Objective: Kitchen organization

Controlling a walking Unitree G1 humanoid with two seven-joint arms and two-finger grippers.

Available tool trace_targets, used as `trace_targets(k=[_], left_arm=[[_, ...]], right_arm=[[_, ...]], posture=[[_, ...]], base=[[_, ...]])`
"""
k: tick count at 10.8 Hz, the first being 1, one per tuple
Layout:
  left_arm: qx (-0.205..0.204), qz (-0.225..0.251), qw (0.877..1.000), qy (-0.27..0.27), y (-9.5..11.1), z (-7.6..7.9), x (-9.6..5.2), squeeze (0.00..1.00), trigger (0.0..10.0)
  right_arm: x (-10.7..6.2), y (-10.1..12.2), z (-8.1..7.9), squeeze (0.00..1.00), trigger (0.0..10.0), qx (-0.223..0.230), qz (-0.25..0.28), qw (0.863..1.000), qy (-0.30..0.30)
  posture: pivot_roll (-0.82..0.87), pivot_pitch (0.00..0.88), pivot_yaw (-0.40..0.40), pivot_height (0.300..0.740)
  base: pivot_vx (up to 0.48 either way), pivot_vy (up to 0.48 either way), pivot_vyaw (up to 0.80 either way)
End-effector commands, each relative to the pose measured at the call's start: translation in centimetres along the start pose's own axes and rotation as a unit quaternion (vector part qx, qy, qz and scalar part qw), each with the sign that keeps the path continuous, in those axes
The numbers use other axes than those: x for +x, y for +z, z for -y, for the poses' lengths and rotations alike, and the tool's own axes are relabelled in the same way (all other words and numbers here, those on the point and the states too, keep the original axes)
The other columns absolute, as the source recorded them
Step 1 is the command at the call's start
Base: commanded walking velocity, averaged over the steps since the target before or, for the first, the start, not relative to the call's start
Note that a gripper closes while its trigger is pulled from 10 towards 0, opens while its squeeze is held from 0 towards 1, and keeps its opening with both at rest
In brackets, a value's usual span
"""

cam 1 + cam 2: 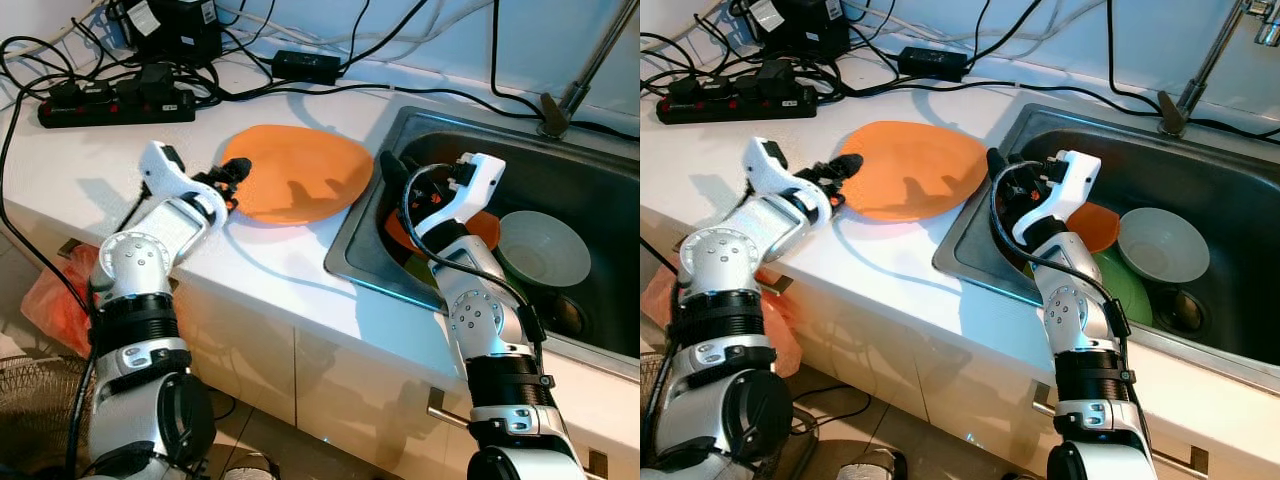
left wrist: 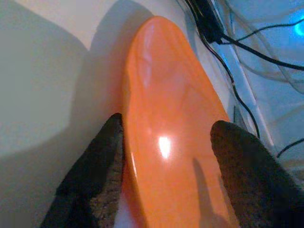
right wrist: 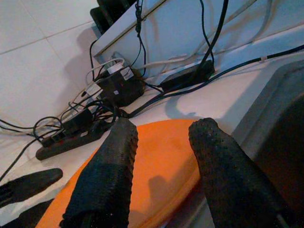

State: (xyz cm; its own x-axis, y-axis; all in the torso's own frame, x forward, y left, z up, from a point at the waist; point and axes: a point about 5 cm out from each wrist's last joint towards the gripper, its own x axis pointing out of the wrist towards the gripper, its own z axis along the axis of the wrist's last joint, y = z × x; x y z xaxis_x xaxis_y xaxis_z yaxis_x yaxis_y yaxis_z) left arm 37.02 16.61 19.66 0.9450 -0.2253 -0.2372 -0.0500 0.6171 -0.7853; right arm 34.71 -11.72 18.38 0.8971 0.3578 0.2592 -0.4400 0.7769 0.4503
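The orange plate (image 1: 295,172) lay on the worktop (image 1: 90,165), at 9 o'clock from the sink (image 1: 600,190). The left claw (image 1: 232,180) straddled its rim, fingers spread, not yet clamped. The right claw (image 1: 998,175) hung released over the sink edge. A white bowl (image 1: 542,247) and other dishes remained in the sink; organization appeared barely begun.

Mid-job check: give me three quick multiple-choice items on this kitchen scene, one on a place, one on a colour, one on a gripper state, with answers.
1. Where does the large orange plate lie?
A. in the sink
B. on the white counter beside the sink
C. on the floor

2. What colour is the bowl in the sink?
A. pale white
B. black
C. blue

3. How does the left gripper stand?
A. shut tight away from the plate
B. hanging idle
C. open, fingers at the plate's rim

Answers: 1 B, the plate rests on the counter left of the basin. 2 A, the bowl looks pale white. 3 C, the left wrist view shows one finger at each side of the rim.
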Motion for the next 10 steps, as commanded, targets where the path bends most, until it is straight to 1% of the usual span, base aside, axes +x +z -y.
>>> trace_targets(k=[1, 4, 10], left_arm=[[0.003, -0.062, 0.998, 0.024, -2.7, -1.0, 0.5, 0.00, 0.0], [0.006, -0.079, 0.997, 0.000, -3.3, -0.5, 0.4, 0.00, 0.0], [0.000, -0.083, 0.997, -0.005, -3.7, -0.6, 0.5, 0.00, 0.0]], right_arm=[[-0.2, 0.2, 0.0, 0.00, 10.0, -0.001, 0.001, 1.000, -0.002], [-0.2, 0.1, 0.0, 0.00, 10.0, -0.001, 0.000, 1.000, -0.001], [-0.1, 0.1, 0.0, 0.00, 10.0, 0.001, -0.002, 1.000, -0.001]], posture=[[0.23, 0.092, 0.006, 0.740], [0.23, 0.098, 0.005, 0.740], [0.22, 0.097, 0.005, 0.740]], base=[[0.000, 0.000, 0.00], [0.000, 0.000, 0.00], [0.000, 0.000, 0.00]])
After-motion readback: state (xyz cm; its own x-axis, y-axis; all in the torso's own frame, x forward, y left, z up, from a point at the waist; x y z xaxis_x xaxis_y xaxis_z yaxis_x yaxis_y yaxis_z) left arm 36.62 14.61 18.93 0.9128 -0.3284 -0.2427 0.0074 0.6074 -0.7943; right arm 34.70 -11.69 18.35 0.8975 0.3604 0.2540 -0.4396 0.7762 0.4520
